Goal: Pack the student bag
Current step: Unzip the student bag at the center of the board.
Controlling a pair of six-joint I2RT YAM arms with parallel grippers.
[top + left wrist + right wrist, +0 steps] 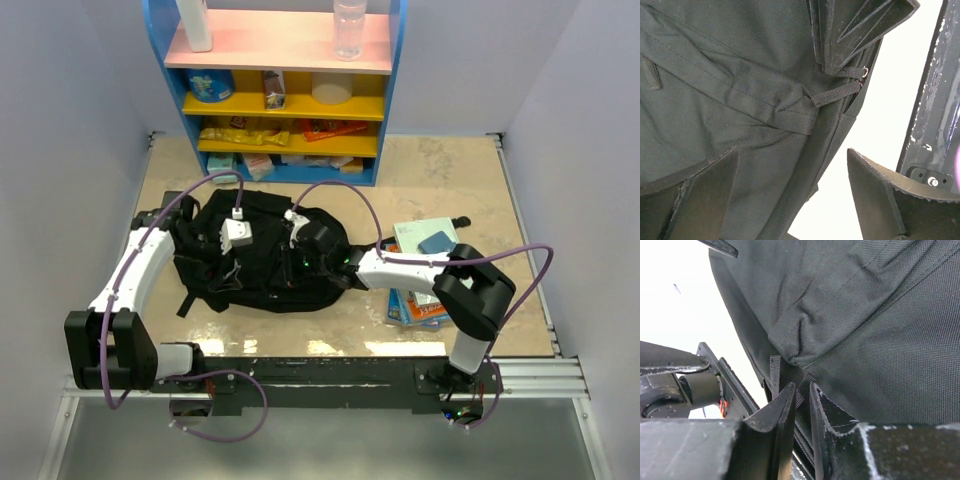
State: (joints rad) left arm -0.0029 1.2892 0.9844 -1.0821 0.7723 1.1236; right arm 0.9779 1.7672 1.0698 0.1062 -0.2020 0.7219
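Observation:
The student bag [262, 272], a large black fabric backpack, lies flat on the left half of the table. My left gripper [236, 250] hovers over its left half; in the left wrist view it [790, 200] is open and empty, straddling the bag's [720, 100] edge seam. My right gripper [302, 250] is at the bag's right half. In the right wrist view it [802, 388] is nearly shut, closing at a webbing strap [775, 375] of the bag [865, 330]. Its fingers [860, 25] also show in the left wrist view, by a strap [837, 93].
A stack of books [420, 285] with a small blue item [437, 241] on top lies right of the bag. A blue and yellow shelf [285, 95] with snacks and bottles stands at the back. The black rail [330, 365] runs along the near edge.

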